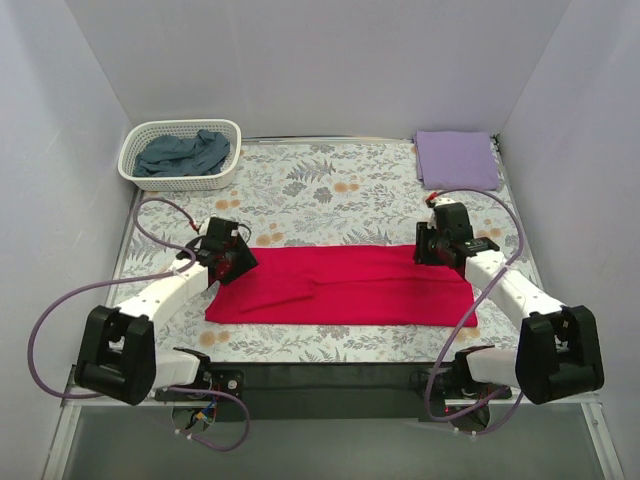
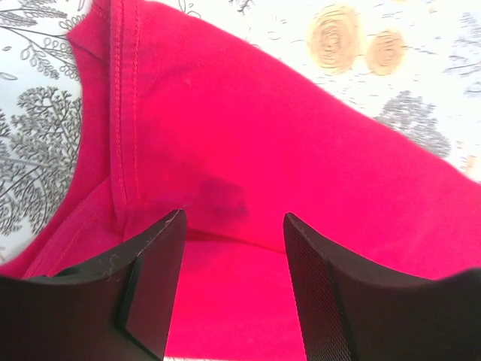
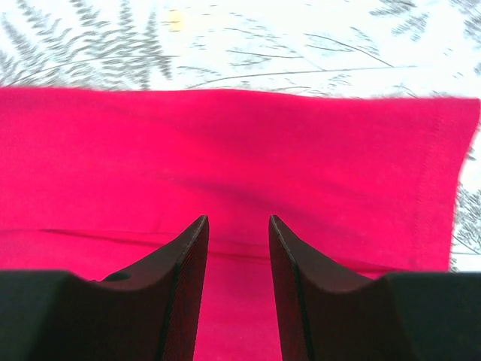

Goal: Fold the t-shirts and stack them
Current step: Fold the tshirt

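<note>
Behind each black, wedge-fingered claw (image 2: pixel 234 216) run white-shelled arms (image 1: pixel 160 290) with black joint blocks (image 1: pixel 115 350) and looping purple cables (image 1: pixel 31 345).

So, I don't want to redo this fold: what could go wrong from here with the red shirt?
The left gripper, open, hangs over a stitched, layered edge of the red t-shirt, so it may pinch only the top layer and pull the fold apart. The right gripper, also open, sits near the end hem; a shallow bite could slip. Either might also catch the floral table covering.
</note>
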`<action>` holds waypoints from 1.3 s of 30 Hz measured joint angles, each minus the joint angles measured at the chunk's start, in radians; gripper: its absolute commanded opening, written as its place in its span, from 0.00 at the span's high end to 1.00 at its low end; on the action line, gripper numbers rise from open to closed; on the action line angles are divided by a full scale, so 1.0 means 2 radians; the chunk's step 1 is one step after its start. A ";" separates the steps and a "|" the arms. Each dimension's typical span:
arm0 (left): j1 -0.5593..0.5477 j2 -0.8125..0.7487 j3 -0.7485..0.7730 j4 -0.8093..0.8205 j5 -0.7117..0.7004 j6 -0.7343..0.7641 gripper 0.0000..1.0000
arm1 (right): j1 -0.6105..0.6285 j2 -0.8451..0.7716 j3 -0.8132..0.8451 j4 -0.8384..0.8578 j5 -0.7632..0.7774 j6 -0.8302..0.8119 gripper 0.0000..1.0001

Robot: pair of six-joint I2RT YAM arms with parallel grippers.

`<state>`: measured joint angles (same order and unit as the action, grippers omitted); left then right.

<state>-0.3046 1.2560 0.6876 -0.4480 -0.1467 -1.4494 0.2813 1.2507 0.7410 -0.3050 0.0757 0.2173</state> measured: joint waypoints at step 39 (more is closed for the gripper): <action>-0.072 0.079 0.111 -0.037 -0.065 0.003 0.38 | 0.098 -0.035 -0.041 -0.002 -0.076 0.009 0.61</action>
<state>-0.4484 1.4139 0.9100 -0.5224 -0.2764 -1.4437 0.4774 1.1812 0.6586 -0.3096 -0.0761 0.2348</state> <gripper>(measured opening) 0.626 0.395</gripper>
